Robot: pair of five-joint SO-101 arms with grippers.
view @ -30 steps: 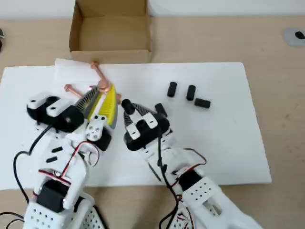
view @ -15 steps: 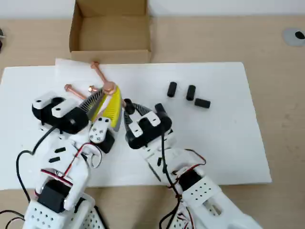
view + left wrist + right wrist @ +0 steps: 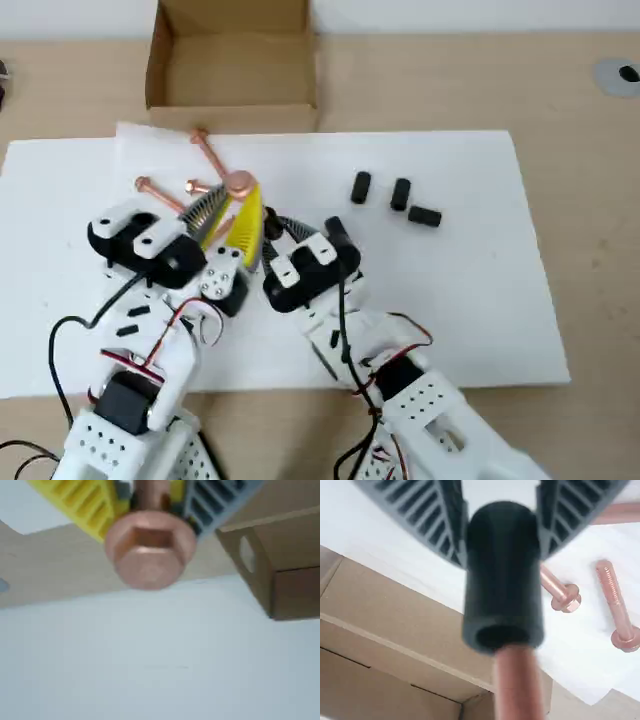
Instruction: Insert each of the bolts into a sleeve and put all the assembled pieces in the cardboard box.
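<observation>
The right gripper [image 3: 270,226] is clamping a black sleeve [image 3: 502,575]. Just beside it, the left gripper [image 3: 238,195] is gripping a copper flange bolt [image 3: 150,555], whose shank is meeting the sleeve's open end. Beyond them, three loose bolts [image 3: 205,150] are lying on the white sheet [image 3: 470,300], with three spare sleeves [image 3: 400,194] well apart to the right. The cardboard box [image 3: 232,118] is sitting farthest back.

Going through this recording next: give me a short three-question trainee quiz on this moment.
1. True or false: the cardboard box already holds an assembled piece.
2. How many black sleeves lie loose on the white sheet?
3. The left hand is shut on: A) a sleeve, B) a copper bolt, C) nothing.
Key: 1 false; 2 three; 3 B.
</observation>
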